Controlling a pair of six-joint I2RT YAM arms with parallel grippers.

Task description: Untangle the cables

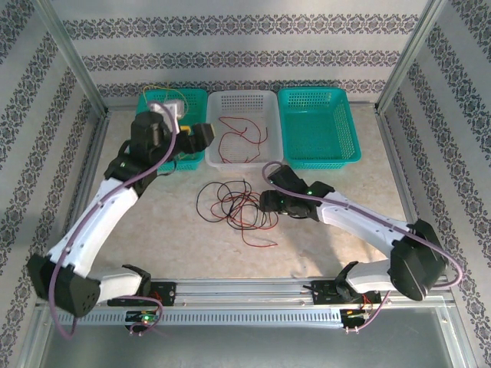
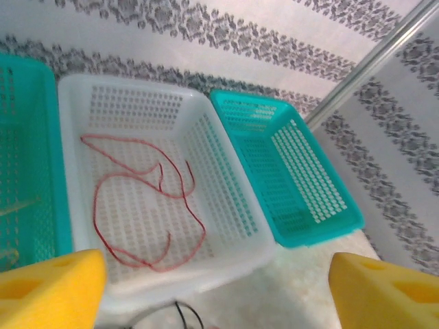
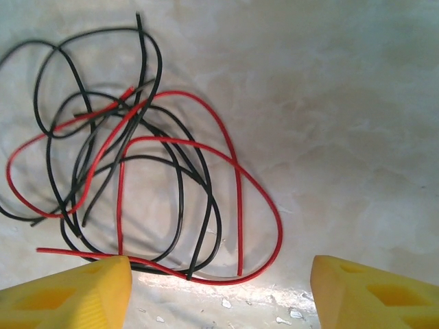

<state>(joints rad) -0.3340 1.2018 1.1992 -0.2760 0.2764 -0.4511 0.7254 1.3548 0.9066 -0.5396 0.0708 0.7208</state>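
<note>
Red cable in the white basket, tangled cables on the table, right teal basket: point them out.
Lone thin red cable [image 2: 96,212]: left wrist view, loop's left side.
Tangled red and black cables [image 3: 240,205]: right wrist view, red strand.
Right teal plastic basket [image 1: 318,123]: top view, bare floor.

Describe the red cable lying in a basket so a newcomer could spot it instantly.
Along the table's far edge, find the white basket between two teal baskets. The red cable lies looped alone inside it, unlike the red-and-black tangle on the tabletop.

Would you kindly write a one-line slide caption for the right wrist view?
Open right gripper poised over red cables tangled with black cables on the pale table.
</note>
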